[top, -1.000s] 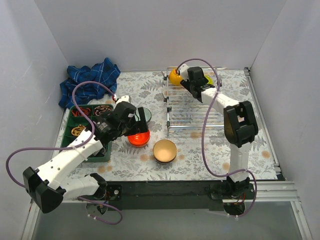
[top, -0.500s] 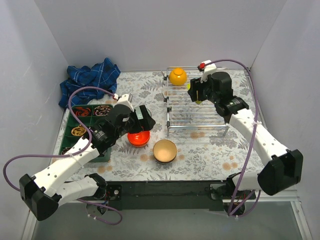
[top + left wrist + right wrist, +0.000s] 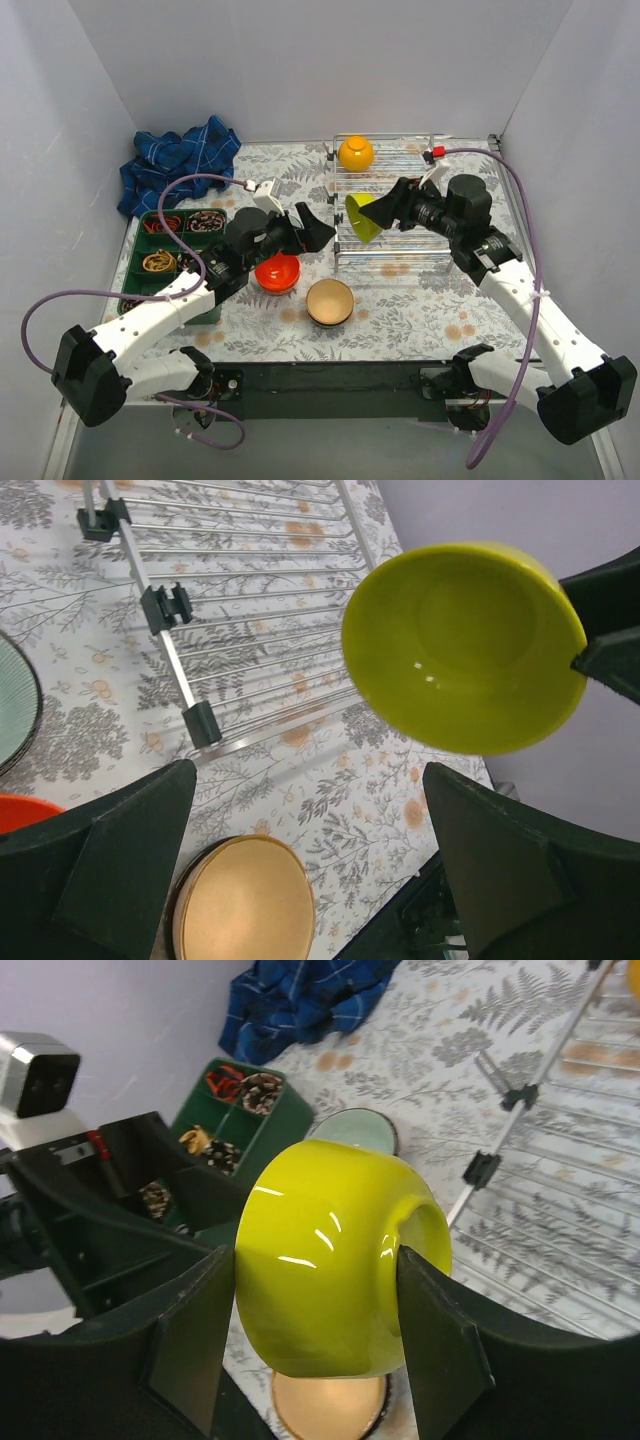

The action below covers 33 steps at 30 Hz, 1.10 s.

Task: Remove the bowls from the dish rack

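The dish rack (image 3: 395,235) is sitting toward the table's far right corner. Over its left rail the right gripper (image 3: 316,1332) is clamping the lime green bowl (image 3: 360,218) tipped sideways. Its mouth is facing the left gripper (image 3: 313,228), which is gaping wide and empty just leftward.

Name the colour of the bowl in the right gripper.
The bowl is lime green, clearest in the right wrist view.

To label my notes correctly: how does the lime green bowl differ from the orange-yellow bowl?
The lime green bowl is held up by the right gripper; the orange-yellow bowl rests on the dish rack. The lime green bowl is tilted on its side; the orange-yellow bowl looks upside down. Both are round and glossy.
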Tool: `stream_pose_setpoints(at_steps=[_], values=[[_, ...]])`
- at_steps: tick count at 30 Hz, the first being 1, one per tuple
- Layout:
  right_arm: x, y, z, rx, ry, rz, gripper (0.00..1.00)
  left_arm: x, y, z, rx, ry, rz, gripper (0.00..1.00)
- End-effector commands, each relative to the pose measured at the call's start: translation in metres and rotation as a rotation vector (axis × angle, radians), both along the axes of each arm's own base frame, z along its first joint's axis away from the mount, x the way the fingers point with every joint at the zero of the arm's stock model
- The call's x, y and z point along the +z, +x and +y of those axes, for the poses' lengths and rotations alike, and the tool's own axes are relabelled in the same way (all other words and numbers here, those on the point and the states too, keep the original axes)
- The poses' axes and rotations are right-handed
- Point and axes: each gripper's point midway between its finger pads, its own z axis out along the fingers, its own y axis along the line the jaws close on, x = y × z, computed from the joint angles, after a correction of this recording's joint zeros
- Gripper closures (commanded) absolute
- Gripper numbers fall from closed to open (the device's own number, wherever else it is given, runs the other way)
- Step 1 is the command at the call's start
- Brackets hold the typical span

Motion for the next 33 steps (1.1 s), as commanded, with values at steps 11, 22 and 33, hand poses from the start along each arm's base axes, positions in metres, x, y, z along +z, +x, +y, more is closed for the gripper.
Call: stream_pose_setpoints(at_steps=[11,22,33], values=[[0.027,-0.048,0.024,0.171,0.389,0.119,0.75,-0.007,0.001,-0.034,-0.102,-0.175,0.013,0.29],[0.019,-0.057,0.028,0.222,0.442,0.167,0.75,-0.024,-0.002,-0.035,-0.090,-0.234,0.067,0.74],[-0.005,-0.059,0.026,0.210,0.436,0.203,0.39,-0.025,-0.007,-0.013,-0.018,-0.180,0.063,1.00]])
